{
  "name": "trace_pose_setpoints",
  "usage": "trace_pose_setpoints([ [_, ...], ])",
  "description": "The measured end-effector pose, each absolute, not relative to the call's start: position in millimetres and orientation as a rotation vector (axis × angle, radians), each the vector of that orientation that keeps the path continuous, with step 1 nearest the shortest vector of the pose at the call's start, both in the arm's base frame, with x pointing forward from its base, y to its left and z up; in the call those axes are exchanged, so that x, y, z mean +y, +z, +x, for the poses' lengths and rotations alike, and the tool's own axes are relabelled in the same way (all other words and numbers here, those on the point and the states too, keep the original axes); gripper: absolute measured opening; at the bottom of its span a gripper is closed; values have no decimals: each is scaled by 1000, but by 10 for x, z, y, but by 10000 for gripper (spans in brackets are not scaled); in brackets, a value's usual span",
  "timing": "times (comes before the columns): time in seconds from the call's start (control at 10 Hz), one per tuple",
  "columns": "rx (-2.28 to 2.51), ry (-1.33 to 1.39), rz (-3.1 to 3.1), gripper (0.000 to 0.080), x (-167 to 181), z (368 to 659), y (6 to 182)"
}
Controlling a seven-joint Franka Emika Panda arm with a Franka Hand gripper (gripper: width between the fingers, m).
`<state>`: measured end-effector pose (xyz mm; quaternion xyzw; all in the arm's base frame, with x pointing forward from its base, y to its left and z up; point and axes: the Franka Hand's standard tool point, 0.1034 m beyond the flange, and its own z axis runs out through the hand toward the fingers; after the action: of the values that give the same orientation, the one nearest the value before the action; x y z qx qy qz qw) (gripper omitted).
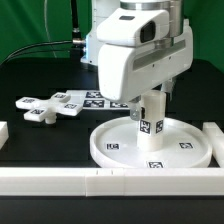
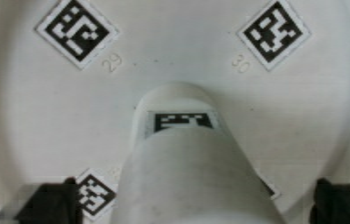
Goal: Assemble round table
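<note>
The round disc point(image 1: 110, 148) lies flat on the black table, rim up. The thick short cylinder point(image 1: 150, 130) stands upright at its centre. My gripper point(image 1: 152, 98) hangs straight down over the cylinder's top. In the wrist view the cylinder point(image 2: 190, 160) runs up between my fingers point(image 2: 47, 200), with a gap showing on each side, so the gripper point(image 2: 193, 200) is open around it. The disc point(image 2: 172, 50) fills the background with its tags. The cross-shaped piece point(image 1: 42, 108) lies on the table at the exterior view's left.
The marker board point(image 1: 98, 99) lies behind the disc. A long white rail point(image 1: 100, 181) runs along the front edge, with shorter rail pieces at the exterior view's right point(image 1: 214, 135) and left point(image 1: 3, 131).
</note>
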<state>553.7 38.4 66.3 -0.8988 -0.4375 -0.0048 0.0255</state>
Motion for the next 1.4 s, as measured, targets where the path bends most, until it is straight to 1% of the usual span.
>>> trace_pose_setpoints([
  [0.4, -1680, -8, -2612, 649, 349, 5538, 663],
  [0.6, -1773, -7, -2557, 649, 394, 5543, 669],
  [0.9, -2124, 17, -2320, 649, 443, 5552, 675],
  [1.4, -2495, 51, -1971, 649, 395, 5565, 671],
])
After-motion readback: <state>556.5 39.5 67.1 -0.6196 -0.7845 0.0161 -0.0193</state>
